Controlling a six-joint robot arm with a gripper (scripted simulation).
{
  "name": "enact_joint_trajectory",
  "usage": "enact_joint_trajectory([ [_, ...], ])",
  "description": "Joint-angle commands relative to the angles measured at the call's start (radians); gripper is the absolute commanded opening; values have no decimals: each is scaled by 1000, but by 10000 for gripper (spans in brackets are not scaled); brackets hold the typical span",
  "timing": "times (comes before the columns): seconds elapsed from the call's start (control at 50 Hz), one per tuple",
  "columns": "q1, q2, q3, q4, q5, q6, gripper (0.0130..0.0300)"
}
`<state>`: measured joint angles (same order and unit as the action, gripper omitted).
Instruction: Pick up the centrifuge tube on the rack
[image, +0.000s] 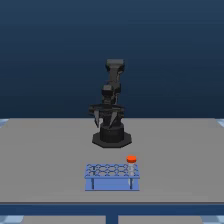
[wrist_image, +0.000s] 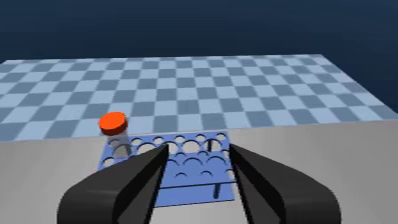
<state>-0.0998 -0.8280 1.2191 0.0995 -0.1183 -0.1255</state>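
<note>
A small blue rack (image: 112, 176) with rows of round holes stands on the grey table, in front of the arm's black base. The centrifuge tube (image: 131, 164) stands upright in a hole at the rack's near corner on the exterior view's right, its orange-red cap above the rack top. My gripper (image: 106, 119) hangs open well above the table, behind the rack and apart from it. In the wrist view the two dark fingers (wrist_image: 133, 185) frame the rack (wrist_image: 191, 192), with the tube (wrist_image: 114, 127) off to one side of them. Nothing is between the fingers.
The arm's black base (image: 111, 137) stands mid-table behind the rack. The grey table (image: 45, 160) ends at a front edge near the rack. Beyond the table, a blue checkered floor (wrist_image: 222, 85) shows in the wrist view.
</note>
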Motion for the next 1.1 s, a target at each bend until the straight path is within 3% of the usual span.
enact_joint_trajectory([
  [0.02, 8, 5, -2, 37, -5, -40, 300],
  [0.5, 57, 47, -19, 287, -30, -274, 300],
  [1.1, 168, 169, -75, 690, -93, -632, 300],
])
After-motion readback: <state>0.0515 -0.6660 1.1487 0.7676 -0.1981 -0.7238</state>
